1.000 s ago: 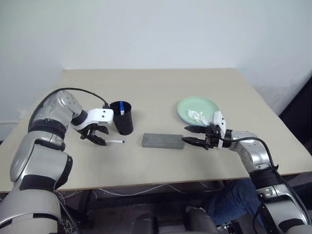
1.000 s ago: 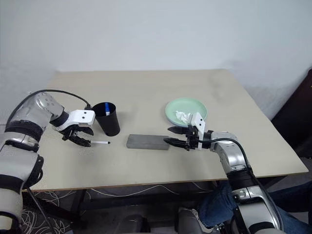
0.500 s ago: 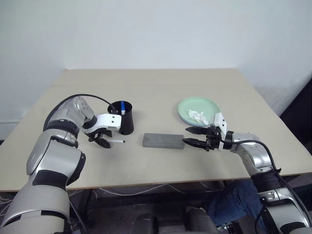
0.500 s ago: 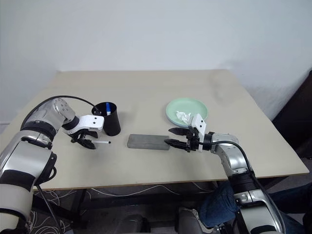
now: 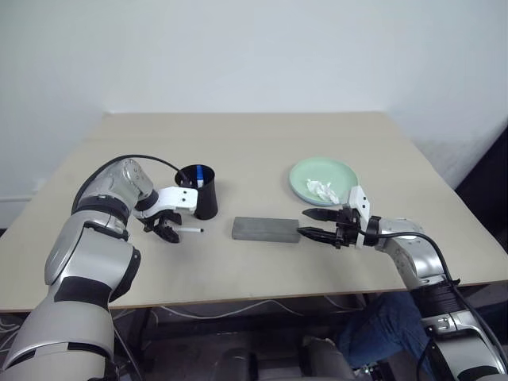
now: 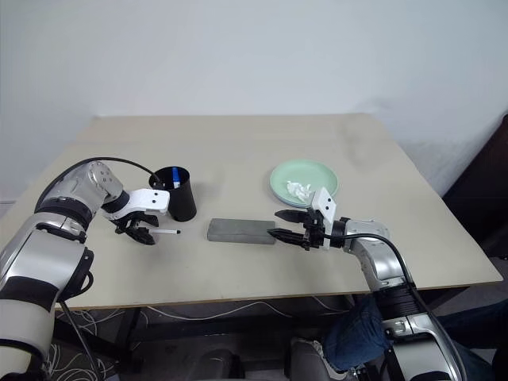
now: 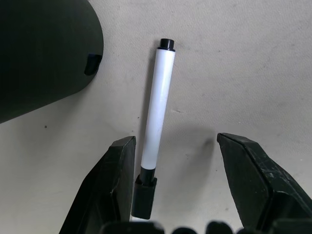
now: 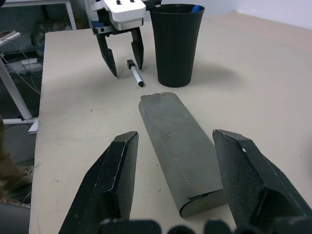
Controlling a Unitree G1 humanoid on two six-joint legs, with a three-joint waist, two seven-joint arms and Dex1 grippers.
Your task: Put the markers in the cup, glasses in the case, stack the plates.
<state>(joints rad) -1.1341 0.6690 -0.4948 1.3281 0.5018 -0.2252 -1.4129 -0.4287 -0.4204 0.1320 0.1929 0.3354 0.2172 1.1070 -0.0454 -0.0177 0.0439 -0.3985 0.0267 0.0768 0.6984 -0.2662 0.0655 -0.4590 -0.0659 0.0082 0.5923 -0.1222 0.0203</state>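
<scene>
Lying flat on the surface (image 5: pixel 262 159) just left of the cup (image 5: pixel 200 192), the black-ended marker (image 7: pixel 157 122) sits between the open left claw (image 5: pixel 167 231); light, stiff, slick-barrelled, best pinched mid-barrel. The right claw (image 5: pixel 316 224) gapes empty beside the case (image 5: pixel 265 229).

Two markers: one with black ends (image 5: pixel 189 230) lying on the worktop (image 5: pixel 254 151) left of centre, one with a blue cap (image 5: pixel 199 176) standing in the single black cup (image 5: pixel 199 193). One grey case (image 5: pixel 265 229) at the centre. One mint green plate (image 5: pixel 321 176) visible, right of centre, bearing one crumpled white tissue (image 5: pixel 321 190).
</scene>
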